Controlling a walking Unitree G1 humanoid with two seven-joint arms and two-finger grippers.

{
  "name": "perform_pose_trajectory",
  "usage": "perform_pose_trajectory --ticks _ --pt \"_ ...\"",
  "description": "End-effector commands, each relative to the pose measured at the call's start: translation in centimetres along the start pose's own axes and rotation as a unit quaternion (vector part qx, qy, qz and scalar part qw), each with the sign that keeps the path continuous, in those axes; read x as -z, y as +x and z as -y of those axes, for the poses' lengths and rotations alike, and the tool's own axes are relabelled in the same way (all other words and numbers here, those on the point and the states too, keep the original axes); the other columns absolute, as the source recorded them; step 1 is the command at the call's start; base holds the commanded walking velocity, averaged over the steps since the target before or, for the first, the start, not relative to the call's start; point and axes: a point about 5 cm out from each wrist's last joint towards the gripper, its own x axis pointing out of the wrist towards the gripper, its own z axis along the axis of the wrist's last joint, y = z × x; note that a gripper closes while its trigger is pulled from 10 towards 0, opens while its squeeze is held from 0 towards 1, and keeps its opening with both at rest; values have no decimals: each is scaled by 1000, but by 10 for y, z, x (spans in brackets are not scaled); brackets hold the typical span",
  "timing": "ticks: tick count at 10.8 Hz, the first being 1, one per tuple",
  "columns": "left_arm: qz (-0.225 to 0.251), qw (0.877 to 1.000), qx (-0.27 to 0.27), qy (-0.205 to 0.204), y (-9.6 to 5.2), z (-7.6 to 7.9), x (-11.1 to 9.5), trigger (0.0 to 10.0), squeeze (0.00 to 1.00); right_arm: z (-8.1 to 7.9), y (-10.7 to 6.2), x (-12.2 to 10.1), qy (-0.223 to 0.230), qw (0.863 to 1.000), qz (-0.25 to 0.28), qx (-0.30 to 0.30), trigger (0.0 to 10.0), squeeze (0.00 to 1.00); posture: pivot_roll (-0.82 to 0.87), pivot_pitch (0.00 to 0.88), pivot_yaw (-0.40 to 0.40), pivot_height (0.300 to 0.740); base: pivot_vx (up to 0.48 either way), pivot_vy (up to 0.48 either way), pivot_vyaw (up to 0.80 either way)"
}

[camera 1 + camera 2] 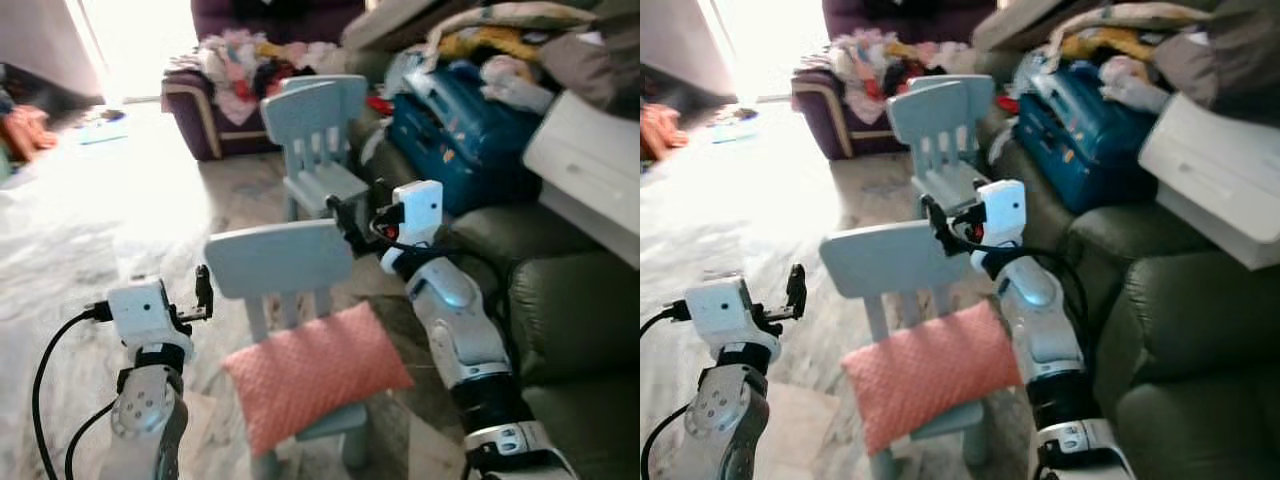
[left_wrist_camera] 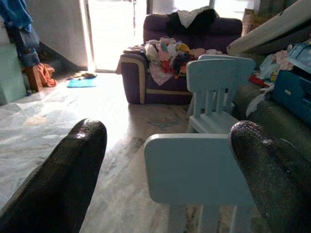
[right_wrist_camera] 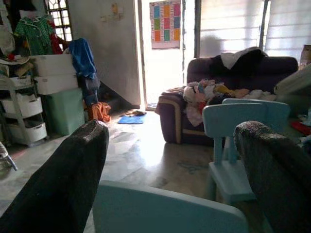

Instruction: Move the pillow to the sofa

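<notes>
A salmon-pink rectangular textured pillow point(image 1: 315, 375) is lying on the seat of the nearer small pale-blue plastic chair point(image 1: 280, 262), leaning against its backrest. The left gripper point(image 1: 203, 292) is hovering left of that chair's backrest, fingers spread apart and holding nothing. The right gripper point(image 1: 345, 220) is hanging just above the backrest's right corner, fingers also parted and empty. A dark olive-green leather sofa point(image 1: 560, 320) is standing right of the chair.

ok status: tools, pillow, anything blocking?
Both tools open, empty: left tool, right tool raised above the near chair. Pillow on its seat, ungrasped. Chair backrest behind pillow.
</notes>
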Motion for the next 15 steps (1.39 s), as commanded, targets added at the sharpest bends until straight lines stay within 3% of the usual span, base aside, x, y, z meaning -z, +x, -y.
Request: perform_pose_trajectory --ticks 1,3,8,12,15 --pt "6 1000 14 2 1 4 -3 10000 0 4 1 -5 -4 1000 9 2 10000 0 -161 39 50 740 0 0 0" --pt "5 1000 -15 3 5 0 -1 10000 0 7 2 -6 -9 1000 8 4 10000 0 -163 38 51 740 0 0 0" --pt "27 999 2 -24 6 3 -7 10000 0 3 4 -7 -10 1000 11 -6 10000 0 -166 39 44 740 76 0 0" --pt "18 1000 -3 -18 7 4 -4 10000 0 -2 3 -7 -19 999 15 -24 10000 0 -165 44 46 740 214 0 0" --pt "20 1000 -1 -19 6 4 -5 10000 0 -7 3 -6 -19 999 15 -31 10000 0 -164 44 45 740 0 0 769"
